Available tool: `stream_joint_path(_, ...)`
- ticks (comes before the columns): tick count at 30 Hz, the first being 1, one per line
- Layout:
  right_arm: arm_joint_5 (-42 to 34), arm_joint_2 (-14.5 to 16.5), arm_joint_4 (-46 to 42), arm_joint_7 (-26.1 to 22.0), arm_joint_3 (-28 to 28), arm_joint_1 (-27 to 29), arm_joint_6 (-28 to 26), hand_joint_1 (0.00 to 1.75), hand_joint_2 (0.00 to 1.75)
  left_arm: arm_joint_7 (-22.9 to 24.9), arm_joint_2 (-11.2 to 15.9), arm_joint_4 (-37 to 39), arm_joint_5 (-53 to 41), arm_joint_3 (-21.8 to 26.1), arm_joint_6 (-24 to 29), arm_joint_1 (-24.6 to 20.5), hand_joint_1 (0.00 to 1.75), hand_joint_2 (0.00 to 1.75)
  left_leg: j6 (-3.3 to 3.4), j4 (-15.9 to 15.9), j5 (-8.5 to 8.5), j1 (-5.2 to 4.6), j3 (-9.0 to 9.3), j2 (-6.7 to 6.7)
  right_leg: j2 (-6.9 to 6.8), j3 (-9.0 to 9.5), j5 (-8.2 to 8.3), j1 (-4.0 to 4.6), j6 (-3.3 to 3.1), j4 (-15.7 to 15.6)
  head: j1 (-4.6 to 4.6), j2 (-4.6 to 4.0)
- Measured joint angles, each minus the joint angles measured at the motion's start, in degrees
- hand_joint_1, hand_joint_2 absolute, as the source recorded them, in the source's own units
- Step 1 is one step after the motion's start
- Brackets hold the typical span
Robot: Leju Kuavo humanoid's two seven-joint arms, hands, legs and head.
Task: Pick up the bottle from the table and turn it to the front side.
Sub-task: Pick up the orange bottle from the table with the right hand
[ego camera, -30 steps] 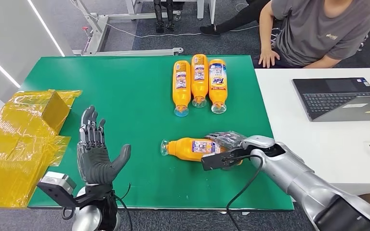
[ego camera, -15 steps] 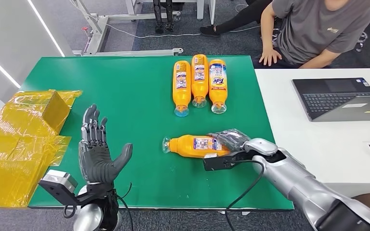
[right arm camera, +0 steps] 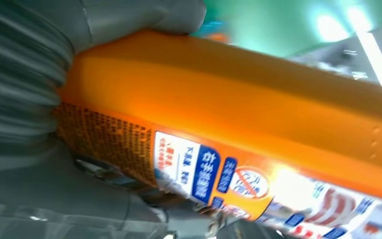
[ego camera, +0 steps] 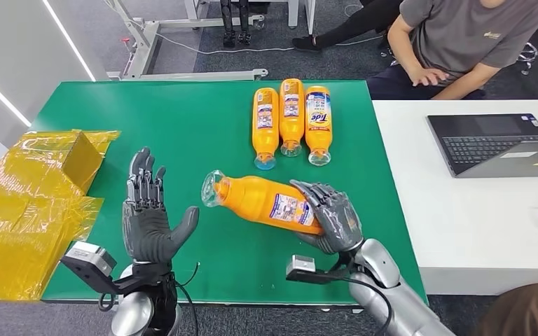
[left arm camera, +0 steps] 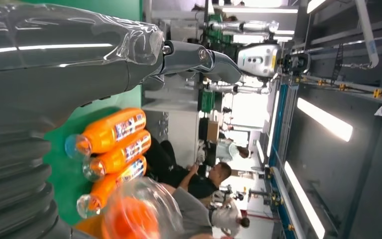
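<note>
Bottle (ego camera: pixel 263 201) now off the table (ego camera: pixel 182 126), base in right hand (ego camera: pixel 333 218).

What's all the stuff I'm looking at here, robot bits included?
Held bottle: one, orange with a clear cap, lifted over the table in the right hand, cap toward the left hand.
Row of bottles: three, orange, lying side by side at the table's far edge.
Table: one, green top.
Yellow plastic-wrapped packages: a pile, over the table's left edge.
White desk: one, right of the green table.
Laptop: one, dark, open on the white desk.
Person: one, grey shirt, seated beyond the desk.
Left hand: one, dark grey, fingers apart, holding nothing.
Right hand: one, dark grey, grips the held bottle.
</note>
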Motion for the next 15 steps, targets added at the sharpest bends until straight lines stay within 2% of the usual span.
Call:
stream_joint_path(2, -0.5, 2.1, -2.7, -3.0, -3.8, 3.0, 0.0, 1.75, 1.75, 0.0, -0.3, 0.6, 0.6, 0.0, -1.4, -0.1, 0.0, 1.75, 0.0, 0.0, 0.0, -0.01, -0.01, -0.01, -0.01, 0.0, -0.02, 0.01, 0.02, 0.0, 0.0, 0.0)
stream_joint_path(6, -1.1, 4.6, -5.7, -4.6, -7.5, 6.4, 0.0, 1.75, 1.75, 0.0, -0.8, 1.5, 2.0, 0.0, -4.1, -0.4, 0.0, 1.75, 0.0, 0.0, 0.0, -0.02, 0.0, 0.03, 0.03, 0.0, -0.01, -0.01, 0.02, 0.0, 0.01, 0.0)
stream_joint_path(11, -1.4, 4.9, -6.0, -4.7, -7.8, 6.7, 0.0, 1.75, 1.75, 0.0, -0.9, 1.6, 2.3, 0.0, -4.7, -0.5, 0.0, 1.75, 0.0, 0.0, 0.0, -0.02, 0.0, 0.03, 0.03, 0.0, -0.01, -0.01, 0.02, 0.0, 0.01, 0.0)
stream_joint_path(15, -12.1, 5.9, -5.8, 0.0, -5.0, 5.4, 4.9, 1.75, 1.75, 0.0, -1.3, 3.1, 5.3, -1.4, -11.5, -2.0, 0.0, 1.75, 0.01, 0.0, 0.0, -0.03, 0.0, 0.04, 0.03, 0.0, 0.02, -0.02, 0.02, 0.0, -0.01, 0.0)
